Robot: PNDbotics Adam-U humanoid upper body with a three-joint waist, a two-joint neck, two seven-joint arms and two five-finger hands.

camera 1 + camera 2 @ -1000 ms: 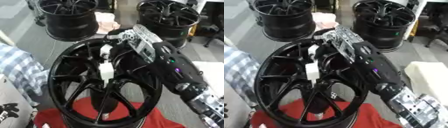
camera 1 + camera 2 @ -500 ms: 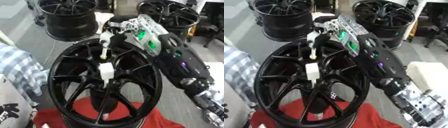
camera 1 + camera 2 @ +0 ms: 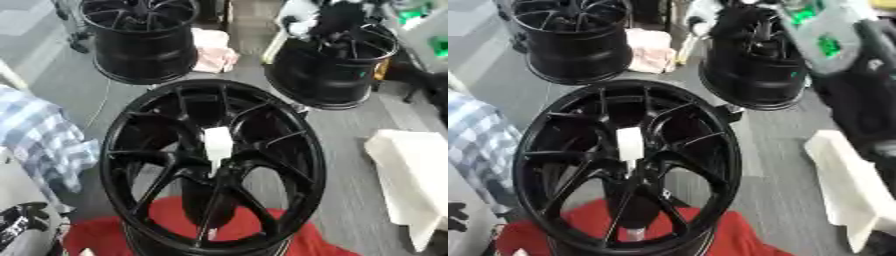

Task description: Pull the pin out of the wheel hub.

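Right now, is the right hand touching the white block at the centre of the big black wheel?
No. The white block sits alone on the big black wheel; the right hand is blurred far off near the top.

Grey floor (image 3: 350, 120) carries everything. Right hand (image 3: 737, 17) sits blurred at the top, over the far right wheel (image 3: 337, 70), which stands directly on the floor. Far left wheel (image 3: 144, 42) is on the floor well left of the hand. Pale cloth (image 3: 214, 50) lies between those two, just left of and below the hand. Red cloth (image 3: 175, 225) lies well below the hand, under the big wheel hub (image 3: 214, 165). White sheet (image 3: 411, 180) lies on the floor, below and right of the hand.
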